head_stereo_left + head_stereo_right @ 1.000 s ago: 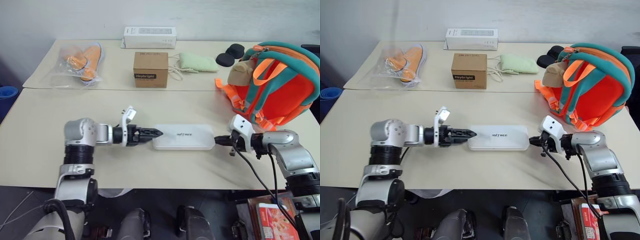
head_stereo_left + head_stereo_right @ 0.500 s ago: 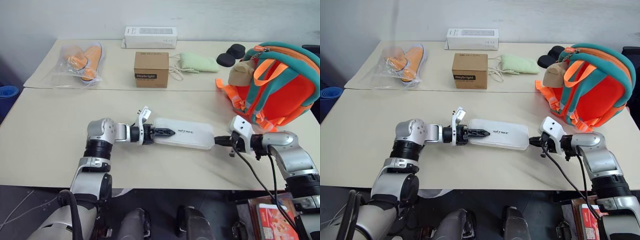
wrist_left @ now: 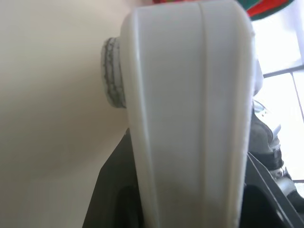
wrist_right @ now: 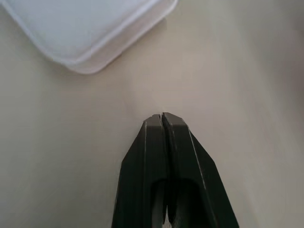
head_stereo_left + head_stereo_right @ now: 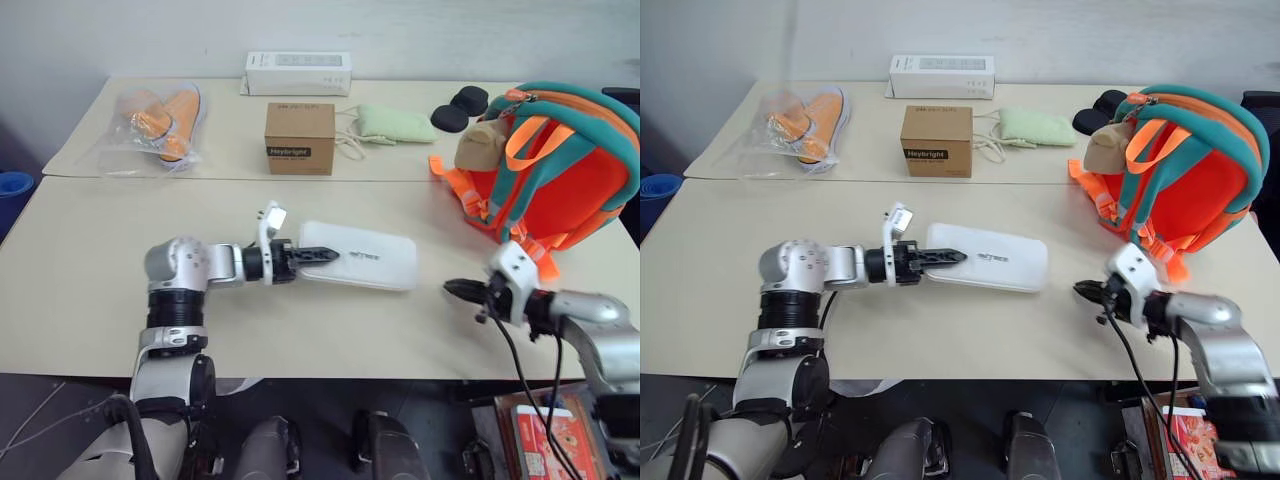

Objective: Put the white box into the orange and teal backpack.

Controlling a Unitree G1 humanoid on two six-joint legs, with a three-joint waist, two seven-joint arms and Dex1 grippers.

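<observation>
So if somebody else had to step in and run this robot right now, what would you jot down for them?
Left gripper: shut on one end of the flat glossy white box, tilting that end up off the beige table.
Right gripper: fingers together, holding nothing, apart from the box's far end.
Rounded orange and teal backpack: upright at the table's right edge, beyond the right gripper.
Done: box gripped.
Left: carry it over and put it into the backpack.

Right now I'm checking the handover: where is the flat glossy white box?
In the head views the flat glossy white box is at the front table's middle, its left end clamped in the left hand, apart from the right hand.
</observation>
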